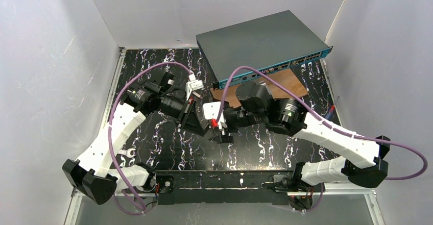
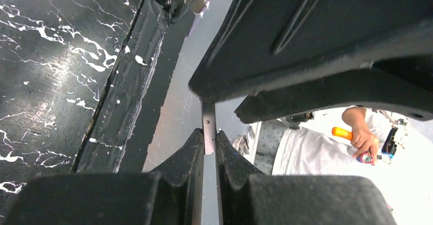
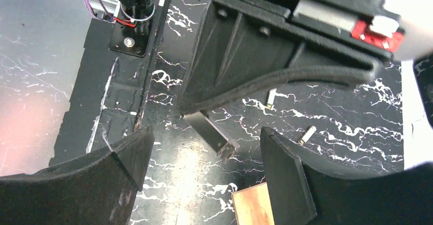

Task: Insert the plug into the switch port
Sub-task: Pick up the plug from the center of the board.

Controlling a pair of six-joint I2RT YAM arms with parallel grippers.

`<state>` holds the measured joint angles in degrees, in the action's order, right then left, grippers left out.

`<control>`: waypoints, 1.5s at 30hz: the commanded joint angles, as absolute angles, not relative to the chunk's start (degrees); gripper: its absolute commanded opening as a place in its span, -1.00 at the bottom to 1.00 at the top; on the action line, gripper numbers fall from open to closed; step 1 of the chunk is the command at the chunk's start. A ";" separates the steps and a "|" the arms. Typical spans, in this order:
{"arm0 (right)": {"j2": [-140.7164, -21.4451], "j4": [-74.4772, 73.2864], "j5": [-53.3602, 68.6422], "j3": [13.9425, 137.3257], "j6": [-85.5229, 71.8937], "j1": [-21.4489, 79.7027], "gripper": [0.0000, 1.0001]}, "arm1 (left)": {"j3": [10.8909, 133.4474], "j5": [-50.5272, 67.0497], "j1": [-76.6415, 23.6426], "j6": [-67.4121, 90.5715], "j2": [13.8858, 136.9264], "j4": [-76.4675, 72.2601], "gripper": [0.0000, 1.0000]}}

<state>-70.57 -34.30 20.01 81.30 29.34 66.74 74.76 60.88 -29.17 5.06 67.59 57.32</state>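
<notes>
The plug, a small flat metal piece, is pinched tight in the left gripper over mid-table. That's well short of the switch, which sits far right on a brown wooden board with its teal port strip facing the arms. The right gripper is crowded in right beside it, jaws wide and holding nothing. Only the right wrist view catches two loose metal bits on the black marbled table, while the left wrist view just gets the plug edge-on.

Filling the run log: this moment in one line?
left pincer: shut on plug; right pincer: open, near plug; plug: not in switch
</notes>
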 commanded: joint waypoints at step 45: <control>-70.53 -39.92 4.09 82.10 17.55 73.33 -0.97 | 76.85 33.39 -32.52 2.17 57.96 51.54 0.21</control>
